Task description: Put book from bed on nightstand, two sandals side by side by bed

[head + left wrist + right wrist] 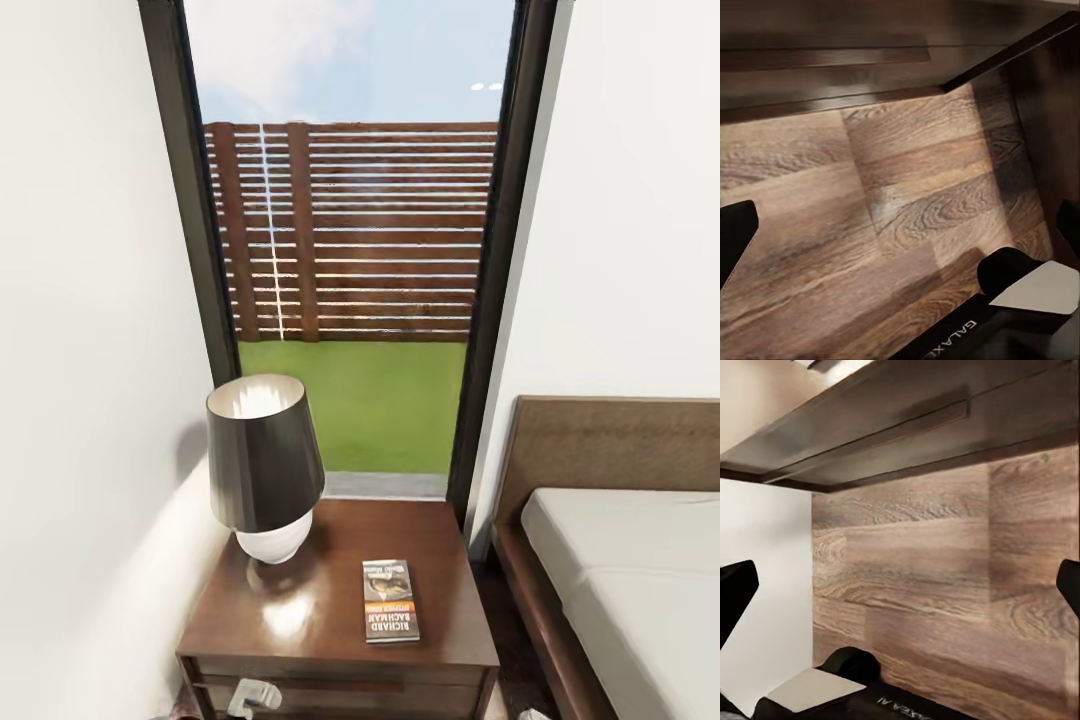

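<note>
The book (390,600) lies flat on the nightstand (330,640), toward five o'clock on its glossy dark surface, orange band and white lettering nearest the camera. Starting at the left of the head view, a white wall (80,400) runs past the lamp (265,465), whose white base sits at about ten o'clock on the same surface, well apart from the book. Behind stands a tall black-framed window (350,250) showing a slatted fence and grass. At three o'clock from the nightstand is the bed (620,560), brown headboard and light-grey mattress.

The left gripper (900,225) hangs over the wood-plank floor (870,225) beside the nightstand's drawer fronts, its fingers (735,225) spread wide and holding nothing. The right gripper (900,585) is likewise spread and empty, above the floor near the wall.
</note>
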Controlling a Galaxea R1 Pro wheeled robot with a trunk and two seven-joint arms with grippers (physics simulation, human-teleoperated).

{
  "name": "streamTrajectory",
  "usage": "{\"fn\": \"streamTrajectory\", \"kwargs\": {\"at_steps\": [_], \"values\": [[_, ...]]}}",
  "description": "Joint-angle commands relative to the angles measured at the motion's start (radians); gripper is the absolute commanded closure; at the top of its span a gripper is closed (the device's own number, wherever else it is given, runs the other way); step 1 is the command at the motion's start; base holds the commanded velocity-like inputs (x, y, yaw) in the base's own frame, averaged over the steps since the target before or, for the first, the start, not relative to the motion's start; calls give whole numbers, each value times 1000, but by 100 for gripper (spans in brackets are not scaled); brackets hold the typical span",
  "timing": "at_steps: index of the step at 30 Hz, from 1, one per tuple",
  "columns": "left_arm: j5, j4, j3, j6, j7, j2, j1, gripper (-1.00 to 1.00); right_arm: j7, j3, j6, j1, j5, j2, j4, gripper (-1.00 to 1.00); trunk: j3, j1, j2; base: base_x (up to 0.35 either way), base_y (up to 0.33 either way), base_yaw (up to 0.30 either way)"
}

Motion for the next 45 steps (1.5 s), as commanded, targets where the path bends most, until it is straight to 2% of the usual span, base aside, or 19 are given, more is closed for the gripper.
{"fn": "streamTrajectory", "kwargs": {"at_steps": [1, 4, 7, 8, 10, 13, 15, 18, 22, 25, 31, 45], "values": [[-4, 1, 9, 5, 4, -1, 2, -100, -19, -6, 5, 7, -7, 0, 4, -100, 2, -4, 7, 0, 0, 0], [-4, 14, 9, -10, 42, -1, 18, -100, -118, -6, -1, 37, -7, -1, 7, -100, 12, -16, 28, 0, 0, 0], [-4, 19, 9, -16, 82, 0, 40, -100, -177, -6, -3, 49, -6, 0, 8, -100, 21, -27, 49, 0, 0, 0], [-4, 21, 9, -18, 120, 0, 62, -100, -214, -6, -4, 53, -6, 0, 9, -100, 24, -31, 56, 0, 0, 0], [-4, 21, 9, -19, 149, 0, 80, -100, -246, -5, -4, 54, -1, 0, 9, -100, 30, -39, 70, 0, 0, 0], [-4, 23, 9, -26, 185, -1, 111, -100, -296, -4, -4, 55, 47, 2, 9, -100, 40, -50, 91, 0, 0, 0], [-4, 29, 9, -34, 216, -1, 128, -100, -321, -4, -4, 55, 118, 3, 9, -100, 46, -58, 105, 0, 0, 0], [-4, 50, 9, -46, 271, -1, 138, -100, -335, -4, -4, 55, 188, 5, 10, -100, 56, -69, 126, 0, 0, 0], [-4, 103, 9, -72, 343, 0, 145, -100, -382, -4, -3, 55, 222, 7, 10, -100, 68, -85, 154, 0, 0, 0], [-4, 127, 9, -96, 367, 0, 149, -100, -410, -4, -3, 65, 228, 8, 11, -100, 77, -96, 175, 0, 0, 0], [-3, 135, 10, -106, 374, 4, 150, -100, -419, -4, -5, 102, 230, 8, 11, -100, 96, -119, 217, 0, 0, 0], [-2, 138, 10, -108, 375, 9, 150, -100, -420, -4, -5, 109, 231, 11, 9, -100, 96, -119, 217, 0, 0, 0]]}}
